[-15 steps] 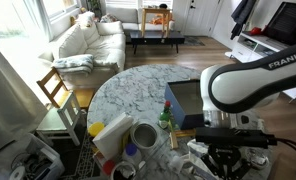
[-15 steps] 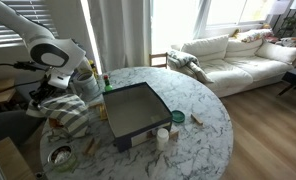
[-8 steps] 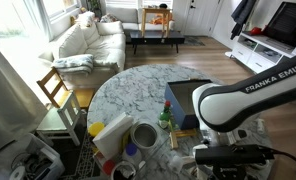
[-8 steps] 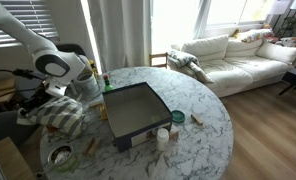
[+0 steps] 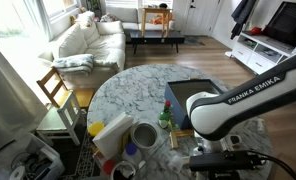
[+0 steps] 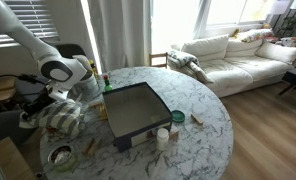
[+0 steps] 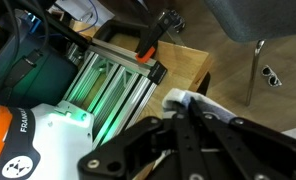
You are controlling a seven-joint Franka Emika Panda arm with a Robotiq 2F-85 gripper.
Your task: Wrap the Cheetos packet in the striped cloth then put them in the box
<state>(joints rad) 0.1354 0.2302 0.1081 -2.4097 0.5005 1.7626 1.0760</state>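
Arm (image 6: pixel 54 70) folded downward, pincer (image 6: pixel 32 113) beside striped cloth (image 6: pixel 66 118)

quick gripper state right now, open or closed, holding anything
Gripper: nearly closed; cannot tell whether it is starting to open. It sits low by the striped cloth.

1. Box (image 6: pixel 136 110): shallow, open and rectangular, with a dark inside and blue sides. It lies flat at mid-frame in an exterior view, and right of centre, partly hidden, in an exterior view (image 5: pixel 178 97).
2. Cloth (image 6: pixel 64 118): striped, bunched into a loose bundle, left of centre, just beside the box.
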